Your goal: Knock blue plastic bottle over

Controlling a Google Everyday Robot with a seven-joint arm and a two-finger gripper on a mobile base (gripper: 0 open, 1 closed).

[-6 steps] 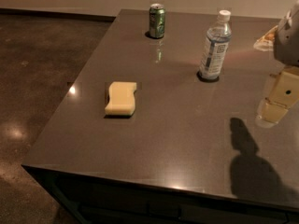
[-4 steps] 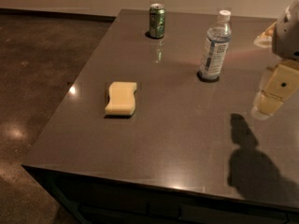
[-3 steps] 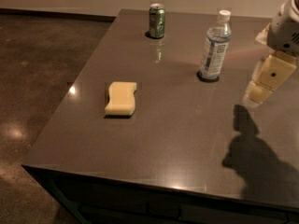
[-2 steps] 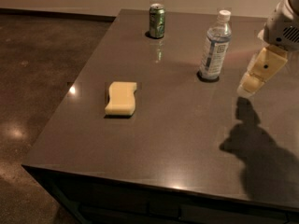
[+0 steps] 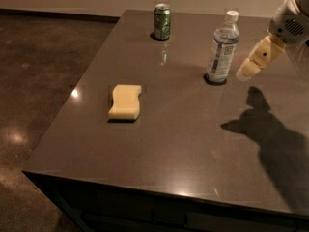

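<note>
The blue plastic bottle [image 5: 222, 48] is clear with a white cap and a blue-and-white label. It stands upright on the dark table [image 5: 193, 139], toward the back right. My gripper [image 5: 247, 71] comes in from the right edge with cream-coloured fingers. It hangs above the table just right of the bottle's lower half, a small gap away. It holds nothing.
A green soda can [image 5: 162, 21] stands upright at the back of the table, left of the bottle. A yellow sponge [image 5: 125, 101] lies flat at the left middle. The arm's shadow falls on the table's right side. The brown floor lies to the left.
My gripper has moved back and left from the table's right side, closing in on the bottle. The bottle, can and sponge have not moved.
</note>
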